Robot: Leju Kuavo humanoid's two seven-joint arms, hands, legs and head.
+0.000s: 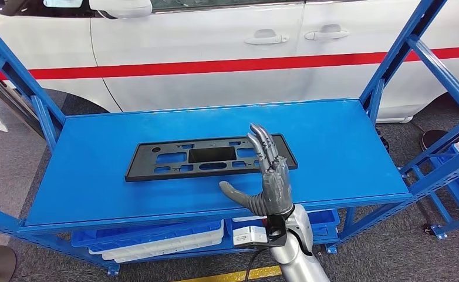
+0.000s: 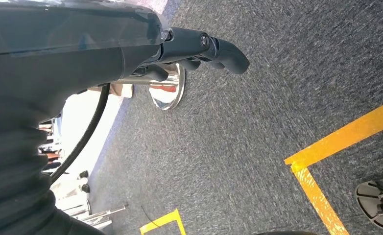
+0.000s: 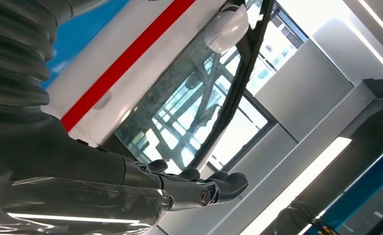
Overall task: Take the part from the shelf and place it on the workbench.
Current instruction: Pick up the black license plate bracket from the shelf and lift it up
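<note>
White car (image 1: pixel 215 53) with red stripe, grey carpet (image 1: pixel 10 170), yellow floor tape (image 2: pixel 336 142)

A car workshop: white car (image 1: pixel 215 53) behind blue steel shelving (image 1: pixel 356 141), yellow floor lines (image 2: pixel 336 142).

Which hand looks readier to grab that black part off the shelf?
The right hand: it is raised, open, at the black part on the shelf. The left hand hangs over the floor.

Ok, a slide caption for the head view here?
Right hand raised open near the black part lying flat on the blue shelf, white car behind.
</note>
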